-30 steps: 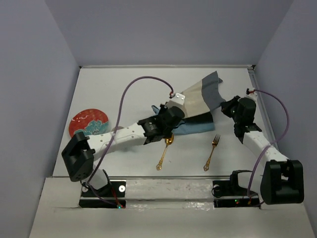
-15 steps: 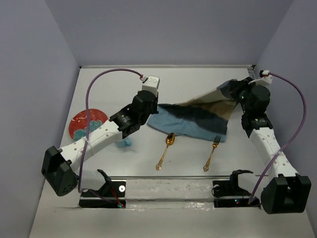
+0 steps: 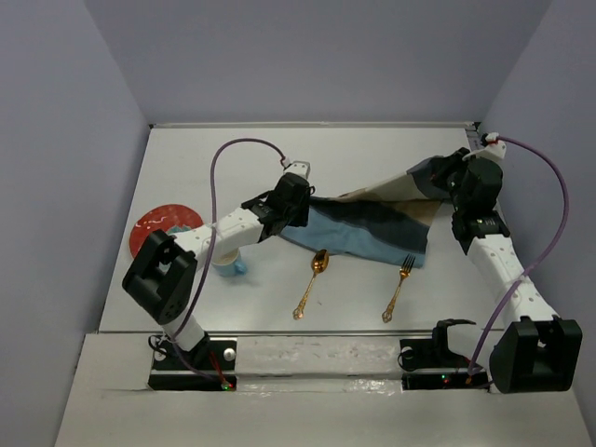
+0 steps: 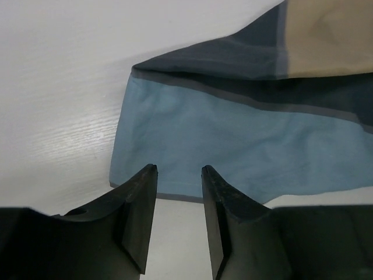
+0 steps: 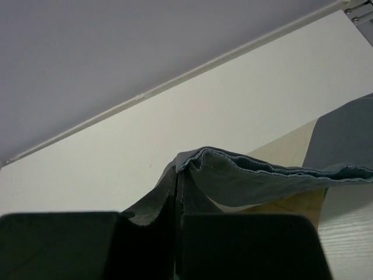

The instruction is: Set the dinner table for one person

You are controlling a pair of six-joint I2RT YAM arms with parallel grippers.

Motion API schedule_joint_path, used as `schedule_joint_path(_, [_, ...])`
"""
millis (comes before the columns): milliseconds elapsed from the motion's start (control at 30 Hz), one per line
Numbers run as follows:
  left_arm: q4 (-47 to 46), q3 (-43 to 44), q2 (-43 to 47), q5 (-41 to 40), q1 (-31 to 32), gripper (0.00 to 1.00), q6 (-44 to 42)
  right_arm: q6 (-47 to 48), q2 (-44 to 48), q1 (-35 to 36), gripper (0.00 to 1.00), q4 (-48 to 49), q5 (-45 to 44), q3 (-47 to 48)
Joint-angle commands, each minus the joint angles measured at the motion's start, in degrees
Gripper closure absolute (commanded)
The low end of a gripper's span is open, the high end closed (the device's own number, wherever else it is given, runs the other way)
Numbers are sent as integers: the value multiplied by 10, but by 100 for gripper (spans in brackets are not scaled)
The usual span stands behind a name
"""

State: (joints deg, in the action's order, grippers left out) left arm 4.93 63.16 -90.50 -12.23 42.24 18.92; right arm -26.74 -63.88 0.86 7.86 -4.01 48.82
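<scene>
Left gripper (image 4: 178, 175): the two dark fingers (image 4: 137, 216) stood spread apart with nothing between them, hanging just over the blue end of the placemat.
Placemat below left gripper (image 4: 233, 146): its blue band and short hem lay flat on the tabletop directly under and ahead of the fingertips. Grey, dark and tan stripes ran further out.
Right gripper (image 5: 176, 181): the fingers were pressed together, pinching a folded edge of the placemat (image 5: 245, 172).
Placemat at right gripper: the pinched corner was lifted off the tabletop, and the cloth sagged away from the fingers down toward the flat part.
Placemat overall (image 3: 372, 223): it stretched between the two grippers, flat at the left gripper (image 3: 296, 207) and raised at the right gripper (image 3: 445, 177).
Spoon (image 3: 312, 279): gold, lying on the near side of the left gripper, its bowl just at the placemat's near edge.
Fork (image 3: 399, 284): gold, on the near side of the right gripper, its tines touching the placemat's near corner.
Cup (image 3: 230, 267): pale blue, partly hidden under the left arm, to the left and on the near side of the left gripper.
Plate (image 3: 156, 233): red with a pattern, furthest out to the left, beyond the left arm.
Dinner table (image 3: 223, 168): white, lying under both grippers and everything else.
</scene>
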Motion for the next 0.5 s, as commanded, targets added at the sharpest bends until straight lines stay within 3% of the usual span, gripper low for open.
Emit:
schedule_joint_path(0, [10,28,-40,-2,-24,49,20,4,0,-10,100,13,14,29])
schedule_joint_path(267, [25,21,-64,11,-52,24,-5,4,-8,-21,100,8,36,39])
schedule_joint_path(467, [32,29,-106,85,-88,29,-31,0,-17,-21,100,9,52,42])
